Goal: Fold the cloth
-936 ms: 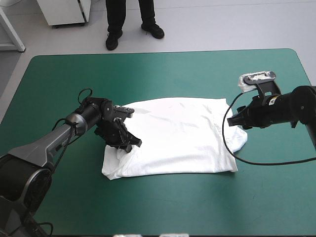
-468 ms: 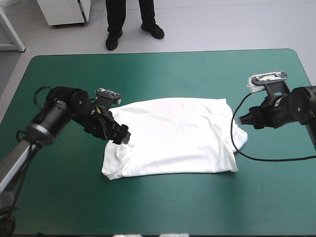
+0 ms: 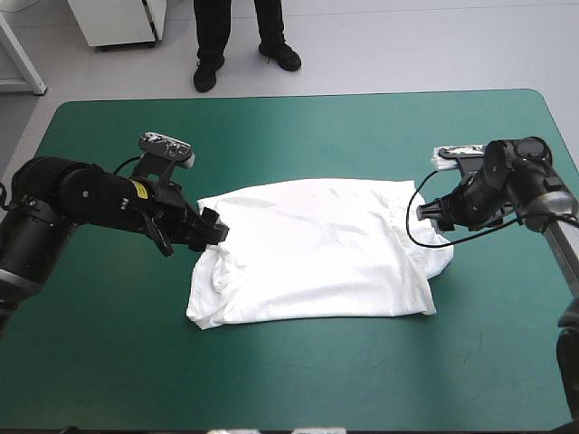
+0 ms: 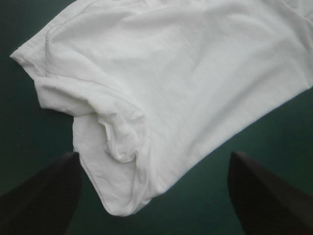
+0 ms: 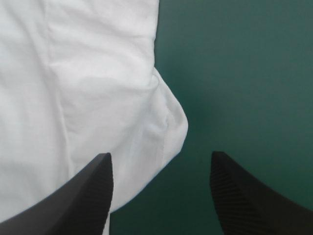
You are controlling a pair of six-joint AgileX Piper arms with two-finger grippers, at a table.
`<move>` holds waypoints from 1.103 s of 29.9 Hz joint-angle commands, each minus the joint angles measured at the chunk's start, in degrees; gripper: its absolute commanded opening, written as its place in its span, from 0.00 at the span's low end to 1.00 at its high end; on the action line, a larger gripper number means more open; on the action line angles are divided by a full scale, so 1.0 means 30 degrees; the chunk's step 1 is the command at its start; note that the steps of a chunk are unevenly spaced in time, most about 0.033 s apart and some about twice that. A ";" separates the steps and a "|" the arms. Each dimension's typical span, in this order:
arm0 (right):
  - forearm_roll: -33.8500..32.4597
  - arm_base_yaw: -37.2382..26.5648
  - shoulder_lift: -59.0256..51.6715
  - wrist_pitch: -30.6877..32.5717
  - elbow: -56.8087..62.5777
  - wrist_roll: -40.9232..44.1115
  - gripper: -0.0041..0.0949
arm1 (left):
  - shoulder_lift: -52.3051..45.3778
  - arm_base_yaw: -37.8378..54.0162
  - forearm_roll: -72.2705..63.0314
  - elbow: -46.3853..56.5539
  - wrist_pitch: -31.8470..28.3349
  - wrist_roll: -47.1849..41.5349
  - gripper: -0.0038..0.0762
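Here, the left fingers [image 4: 44,196], broad black curved fins, stand wide apart and hold nothing. A rumpled corner of the white short-sleeved cotton T-shirt [image 4: 161,73] lies on the cover between and ahead of them (whether either tip brushes the fabric cannot be told). In the high view these left fingers [image 3: 210,231] sit at centre left of the frame, right at the garment's upper-left edge.

The right fingers [image 5: 83,196] are likewise parted with nothing in their grip. A rounded fold of the T-shirt [image 5: 73,73] bulges into the gap between them, close to one finger, while the other stands over bare teal-green cover. From above, the right fingers [image 3: 432,212] are at centre right of the frame, just beside the shirt's upper-right corner.

The T-shirt [image 3: 317,253] lies flat as a broad rectangle in the middle of the frame on the teal-green covered desk [image 3: 298,127], creased along its left side, its right end bunched.

Counted: one T-shirt, two arms, four fingers.
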 commanded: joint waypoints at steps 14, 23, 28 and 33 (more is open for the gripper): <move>-0.0236 -0.0050 0.4174 -0.1818 -0.0421 0.0093 0.60 | -0.0529 -0.0099 -0.0485 -0.0629 0.0194 -0.0133 0.79; 0.0035 0.1160 0.5402 -0.1193 -0.0409 0.0058 0.05 | -0.0529 -0.0099 -0.0433 -0.0629 0.0175 -0.0133 0.78; 0.0069 0.1304 0.4869 -0.1030 -0.0662 0.0126 0.03 | -0.0569 -0.0099 -0.0395 -0.0836 0.0591 -0.0133 0.78; 0.1157 0.1304 0.3065 -0.0673 -0.1123 -0.0355 0.03 | -0.0569 -0.0099 -0.0461 -0.1145 0.0746 -0.0133 0.78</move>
